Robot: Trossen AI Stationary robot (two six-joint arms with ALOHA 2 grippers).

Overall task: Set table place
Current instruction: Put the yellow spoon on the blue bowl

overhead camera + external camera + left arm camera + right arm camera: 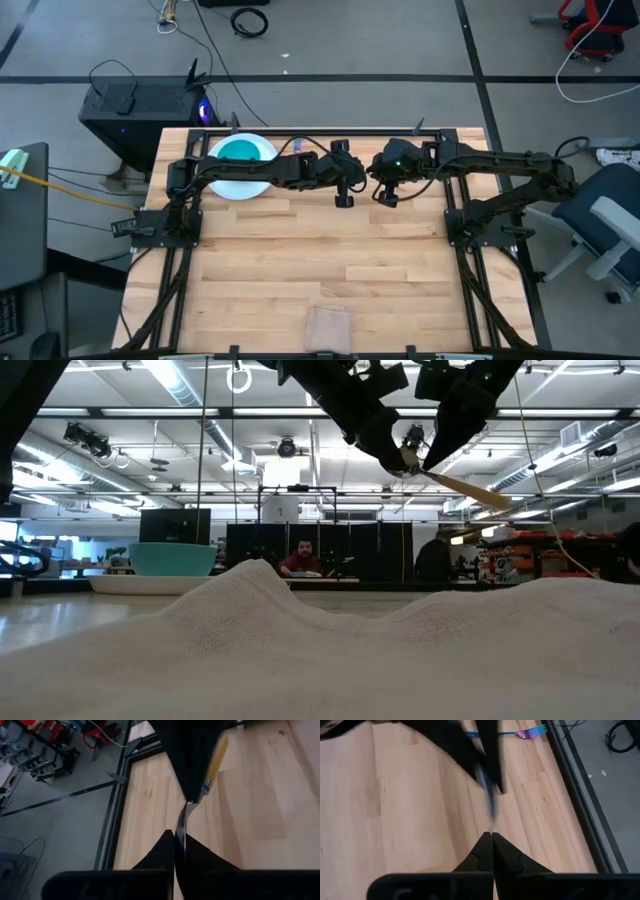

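Observation:
Both grippers meet high above the middle of the table. My left gripper and my right gripper are both shut on the orange-handled spoon. The spoon is held in the air between them, and its handle sticks out past the right gripper. The teal bowl sits in the white plate at the far left. The blue-handled fork lies flat on the table by its far rail. My left gripper pinches the spoon's metal bowl end between its two fingertips and lies roughly along it. The spoon is lifted clear of the table. My right gripper meets the metal stem close to where the orange handle begins. Its own fingers hide the exact spot. The handle slants down and away beyond it.
A beige folded cloth lies at the table's near edge and fills the bottom of the low view. Black rails run along the table's edges. A person sits far off in the room.

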